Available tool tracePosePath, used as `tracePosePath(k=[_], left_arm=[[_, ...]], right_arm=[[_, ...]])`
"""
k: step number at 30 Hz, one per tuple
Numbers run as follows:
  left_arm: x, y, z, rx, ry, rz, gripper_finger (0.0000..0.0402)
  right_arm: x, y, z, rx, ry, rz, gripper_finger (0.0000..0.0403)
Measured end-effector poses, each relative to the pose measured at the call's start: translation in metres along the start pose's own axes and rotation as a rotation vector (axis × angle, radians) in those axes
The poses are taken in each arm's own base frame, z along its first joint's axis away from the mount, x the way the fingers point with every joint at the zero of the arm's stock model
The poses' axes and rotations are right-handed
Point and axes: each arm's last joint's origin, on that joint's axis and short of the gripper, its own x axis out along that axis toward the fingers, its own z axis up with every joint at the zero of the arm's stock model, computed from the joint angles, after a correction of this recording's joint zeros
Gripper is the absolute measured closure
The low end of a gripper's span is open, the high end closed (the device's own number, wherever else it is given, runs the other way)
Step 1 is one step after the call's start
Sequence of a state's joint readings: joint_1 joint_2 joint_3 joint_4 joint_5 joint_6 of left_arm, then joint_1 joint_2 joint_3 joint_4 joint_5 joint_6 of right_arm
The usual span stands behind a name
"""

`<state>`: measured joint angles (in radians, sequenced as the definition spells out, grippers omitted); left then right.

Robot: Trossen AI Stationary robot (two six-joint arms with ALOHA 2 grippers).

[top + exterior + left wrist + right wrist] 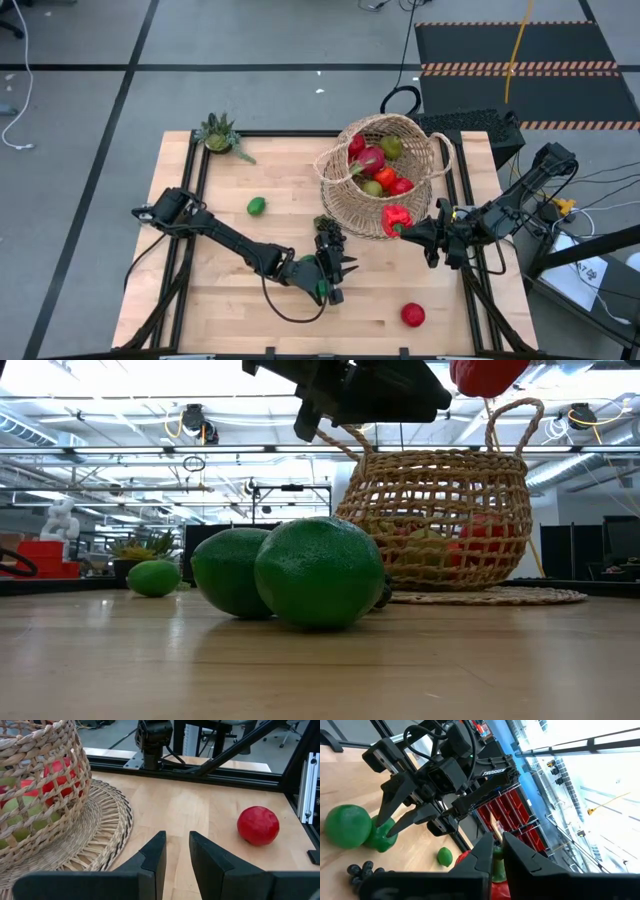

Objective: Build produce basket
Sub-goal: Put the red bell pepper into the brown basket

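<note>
Wood table (230, 290): I see right gripper (403, 230) pinching a red pepper (396, 217) at basket's (385, 165) 6 o'clock; left gripper (345, 268) slightly parted, empty.

This place looks like a big robot lab or workshop. The wooden table (250, 290) stands on a grey floor (80, 110) marked with black lines, and a striped black mat (520, 45) lies nearby. Cables (15, 120) run across the floor. The low view shows pipes, bright ceiling lights (120, 380) and a red box.
</note>
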<state>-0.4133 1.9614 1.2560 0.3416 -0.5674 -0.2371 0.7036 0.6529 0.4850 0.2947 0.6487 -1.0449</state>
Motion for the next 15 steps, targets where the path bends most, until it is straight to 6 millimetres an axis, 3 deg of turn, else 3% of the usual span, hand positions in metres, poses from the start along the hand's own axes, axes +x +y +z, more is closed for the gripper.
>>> tracePosePath(k=[15], left_arm=[[-0.0001, -0.0001, -0.0001, 0.000, 0.000, -0.001, 0.0314]], right_arm=[[0.0000, 0.0000, 0.0000, 0.090, 0.000, 0.000, 0.0383]])
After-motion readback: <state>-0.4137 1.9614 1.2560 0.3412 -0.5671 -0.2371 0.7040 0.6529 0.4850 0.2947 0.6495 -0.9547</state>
